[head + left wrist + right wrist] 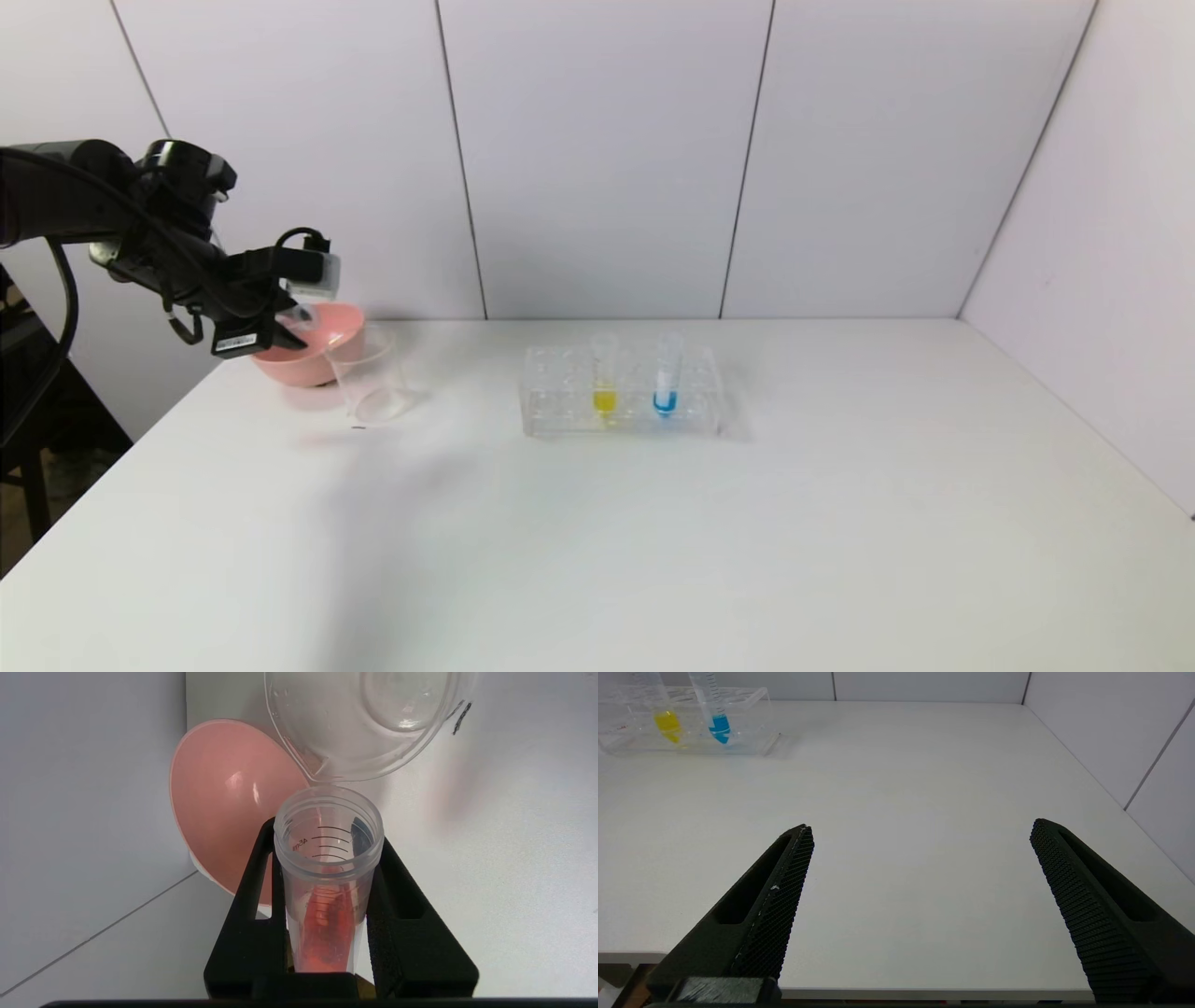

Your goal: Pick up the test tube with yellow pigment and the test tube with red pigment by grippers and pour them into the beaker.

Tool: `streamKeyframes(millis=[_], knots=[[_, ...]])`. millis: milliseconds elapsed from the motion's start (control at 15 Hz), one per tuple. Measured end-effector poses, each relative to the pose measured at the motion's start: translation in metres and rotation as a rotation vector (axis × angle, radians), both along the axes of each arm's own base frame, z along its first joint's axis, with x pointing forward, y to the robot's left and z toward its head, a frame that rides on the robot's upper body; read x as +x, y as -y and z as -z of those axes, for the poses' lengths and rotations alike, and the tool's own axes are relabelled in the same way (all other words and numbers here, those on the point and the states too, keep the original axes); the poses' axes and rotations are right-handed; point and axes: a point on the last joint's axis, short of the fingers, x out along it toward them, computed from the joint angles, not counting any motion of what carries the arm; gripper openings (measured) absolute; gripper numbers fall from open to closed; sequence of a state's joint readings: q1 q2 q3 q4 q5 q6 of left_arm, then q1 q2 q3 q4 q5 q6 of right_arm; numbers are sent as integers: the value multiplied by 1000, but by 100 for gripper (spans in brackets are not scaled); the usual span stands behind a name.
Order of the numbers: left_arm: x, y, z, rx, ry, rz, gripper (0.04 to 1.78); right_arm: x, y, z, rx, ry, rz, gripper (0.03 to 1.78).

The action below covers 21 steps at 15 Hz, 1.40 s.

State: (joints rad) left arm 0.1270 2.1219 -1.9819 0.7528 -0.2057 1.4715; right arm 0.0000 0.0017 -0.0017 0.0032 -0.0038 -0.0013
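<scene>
We see the left end effector (pixel 327 914) pinching the red tube (pixel 327 891), tipped mouth-first toward the beaker (pixel 355 723) just ahead, red liquid along its wall. The pink bowl (pixel 224 802) sits beside. Our right end effector (pixel 920 905) hangs spread over bare desk (pixel 924 788), near its edge.

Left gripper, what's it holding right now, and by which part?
The left gripper holds the test tube with red pigment, clamped across its upper body just below the open rim. The right gripper holds nothing.
</scene>
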Motion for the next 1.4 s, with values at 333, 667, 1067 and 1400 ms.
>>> streamKeyframes(millis=[333,667,1067,1400], knots=[[2,5,1,32,2,-11,49,0,0,0,0,0,0,170],[2,7,1,30,-2,-9,49,0,0,0,0,0,0,170],[1,10,0,26,-8,-4,49,0,0,0,0,0,0,170],[1,14,0,27,-7,7,49,0,0,0,0,0,0,170]])
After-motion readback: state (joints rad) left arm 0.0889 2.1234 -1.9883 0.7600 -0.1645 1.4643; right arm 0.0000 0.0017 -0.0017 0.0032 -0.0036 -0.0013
